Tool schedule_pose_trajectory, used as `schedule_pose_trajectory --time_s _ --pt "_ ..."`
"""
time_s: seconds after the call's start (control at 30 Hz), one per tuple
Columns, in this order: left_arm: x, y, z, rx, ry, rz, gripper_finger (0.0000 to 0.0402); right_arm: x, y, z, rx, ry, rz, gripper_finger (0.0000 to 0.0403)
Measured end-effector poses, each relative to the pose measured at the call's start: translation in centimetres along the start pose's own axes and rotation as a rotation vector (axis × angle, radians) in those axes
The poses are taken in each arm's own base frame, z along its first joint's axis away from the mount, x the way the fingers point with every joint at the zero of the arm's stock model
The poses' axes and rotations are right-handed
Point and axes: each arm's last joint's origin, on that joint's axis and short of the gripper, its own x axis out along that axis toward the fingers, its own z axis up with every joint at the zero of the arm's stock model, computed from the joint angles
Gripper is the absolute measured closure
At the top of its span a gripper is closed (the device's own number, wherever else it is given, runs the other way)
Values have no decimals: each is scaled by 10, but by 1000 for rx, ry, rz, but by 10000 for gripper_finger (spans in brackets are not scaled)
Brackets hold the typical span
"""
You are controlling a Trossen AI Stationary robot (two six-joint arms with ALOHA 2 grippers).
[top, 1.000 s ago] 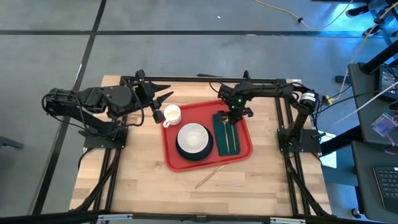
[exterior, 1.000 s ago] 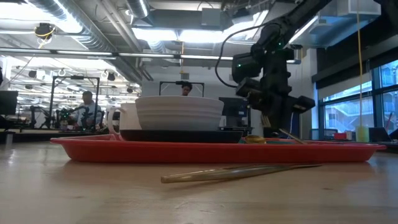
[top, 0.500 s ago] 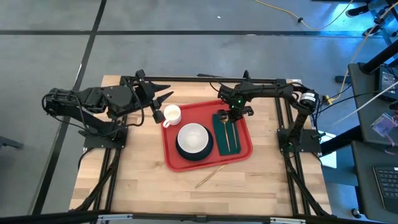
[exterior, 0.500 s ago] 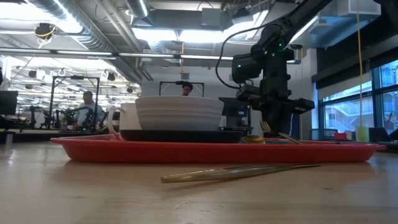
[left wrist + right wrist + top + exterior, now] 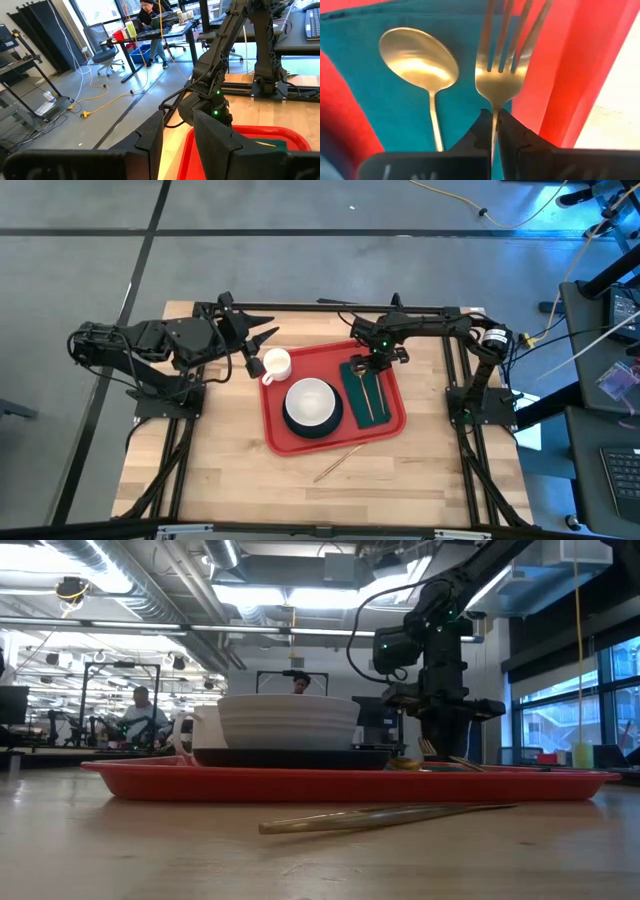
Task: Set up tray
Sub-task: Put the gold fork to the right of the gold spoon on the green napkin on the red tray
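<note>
The red tray (image 5: 275, 435) lies mid-table and holds a white bowl (image 5: 311, 402) on a dark plate, a white mug (image 5: 276, 363) at its far-left corner, and a green napkin (image 5: 352, 405). A gold spoon (image 5: 417, 57) rests on the napkin. My right gripper (image 5: 375, 365) stands over the napkin's far end, shut on a gold fork (image 5: 500, 75) beside the spoon. My left gripper (image 5: 265, 340) hovers open just left of the mug, touching nothing. My right gripper (image 5: 493, 131) pinches the fork's thin handle (image 5: 493, 114) a short way behind the tines, between its two fingertips. It comes from above, pointing down, and the rest of the handle shows past the fingers, toward the napkin's near end. The fork lies nearly level, its tines over the napkin's right edge.
A loose gold utensil (image 5: 338, 463) lies on the wood just off the tray's near edge. Both arms' bases and dark frames stand along the table's left and right sides. Bare wood shows near the front edge. People sit at desks in the room beyond.
My right gripper has turned slightly over the napkin's far end and stayed shut on the fork. The fork has settled lower beside the spoon. The left arm has kept still.
</note>
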Motion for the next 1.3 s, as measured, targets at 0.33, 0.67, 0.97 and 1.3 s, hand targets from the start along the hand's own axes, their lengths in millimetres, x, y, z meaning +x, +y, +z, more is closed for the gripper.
schedule_pose_trajectory --time_s 0.33,0.67,0.97,1.3 --pt "0 0 0 0 0 0 300 2 6 -7 -104 11 9 393" --pt "0 0 0 0 0 0 300 2 9 -6 -89 -19 17 393" --pt "0 0 0 0 0 0 300 2 9 -7 -90 -21 13 380" --pt "0 0 0 0 0 0 300 2 8 -7 -86 -17 3 337"
